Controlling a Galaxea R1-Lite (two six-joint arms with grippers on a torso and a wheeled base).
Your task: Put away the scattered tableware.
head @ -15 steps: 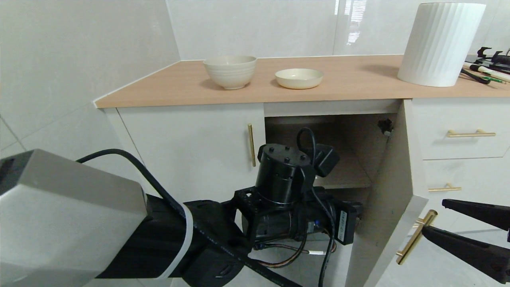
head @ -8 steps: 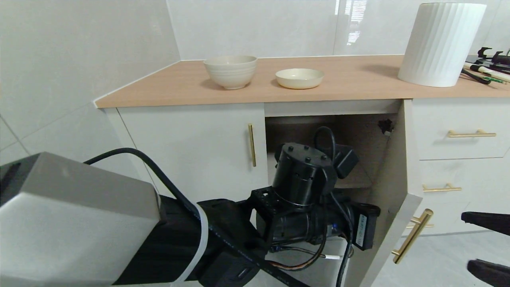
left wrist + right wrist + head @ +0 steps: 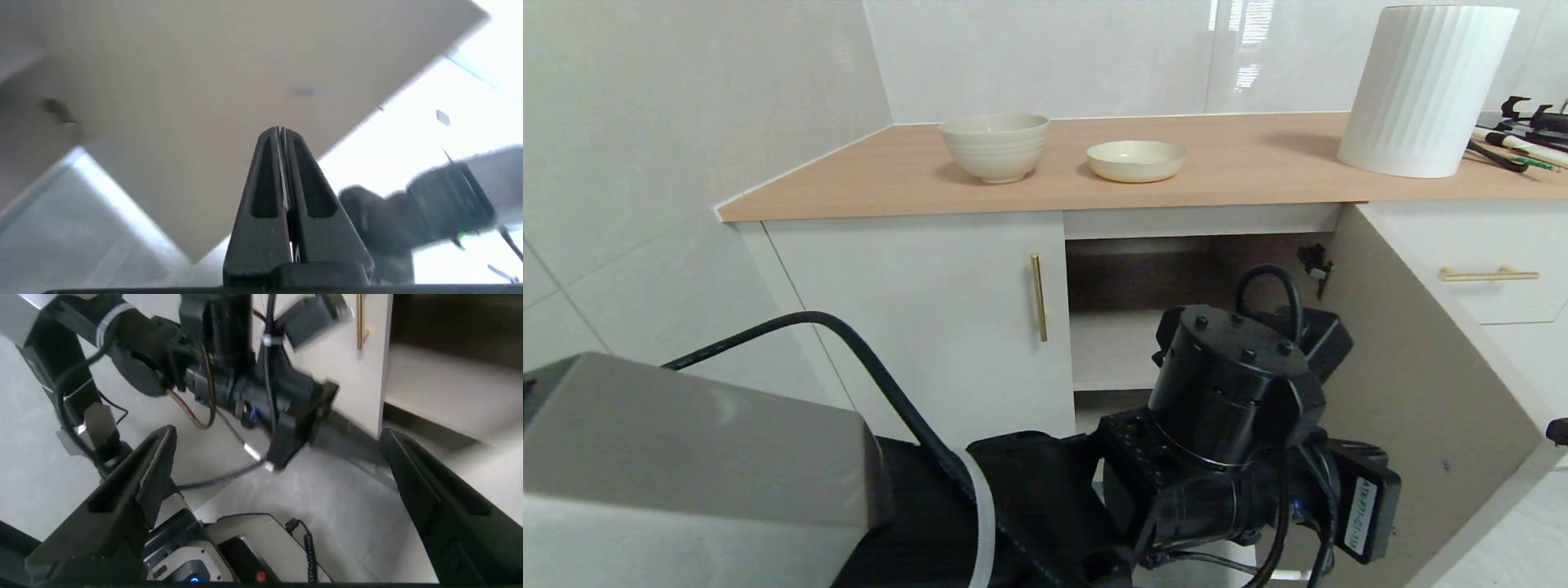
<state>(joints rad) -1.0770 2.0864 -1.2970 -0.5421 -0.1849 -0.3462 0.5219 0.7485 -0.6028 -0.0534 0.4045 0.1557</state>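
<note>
A cream ribbed bowl and a small cream dish stand on the wooden counter. Below them the right cabinet door is swung wide open, baring a pale shelf. My left arm's wrist hangs low in front of the opening. In the left wrist view my left gripper is shut with nothing in it, tips close to the door's inner face. My right gripper is open and holds nothing, low beside the door, looking back at the left arm.
A tall white ribbed container stands at the counter's right, with dark utensils beyond it. The left cabinet door is closed, with a gold handle. A drawer with a gold handle lies behind the open door.
The cabinet door has swung much further open to the right, with my left arm moving right along it. My right gripper has slid off the head view's right edge.
</note>
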